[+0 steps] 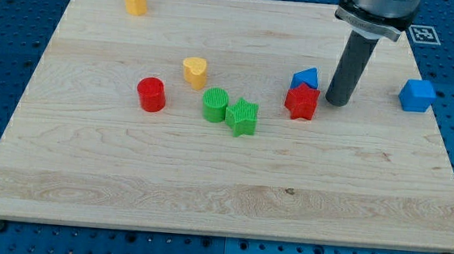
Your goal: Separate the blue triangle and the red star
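A wooden counter (126,176) fills the frame, its lower half bare and open. Right of centre, the red star (301,102) touches the blue triangle (305,78) just above it; the triangle's peak points toward the frame's top. My tip (336,101) stands just right of the star, beside both blocks. There are no fingers: the rod holds nothing. A blue cube (417,95) sits near the right edge.

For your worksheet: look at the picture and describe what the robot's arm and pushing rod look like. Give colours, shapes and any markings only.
Only the arm's end shows, at the view's top right: a dark grey round collar with a lighter rim, and below it a straight, smooth dark cylindrical rod ending in my tip. It has no claw, and no cables or markings are visible on it.
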You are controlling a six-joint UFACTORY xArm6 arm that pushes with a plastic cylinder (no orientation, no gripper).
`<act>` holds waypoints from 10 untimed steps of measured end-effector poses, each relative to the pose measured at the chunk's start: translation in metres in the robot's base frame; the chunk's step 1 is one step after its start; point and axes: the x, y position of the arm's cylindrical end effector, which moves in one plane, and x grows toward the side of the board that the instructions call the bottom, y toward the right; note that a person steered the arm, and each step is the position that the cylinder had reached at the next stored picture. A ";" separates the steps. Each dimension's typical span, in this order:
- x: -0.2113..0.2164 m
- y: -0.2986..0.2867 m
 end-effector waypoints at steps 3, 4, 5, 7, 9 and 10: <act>-0.028 -0.024; -0.009 -0.019; 0.004 -0.017; 0.000 -0.016; -0.005 -0.048; -0.005 -0.058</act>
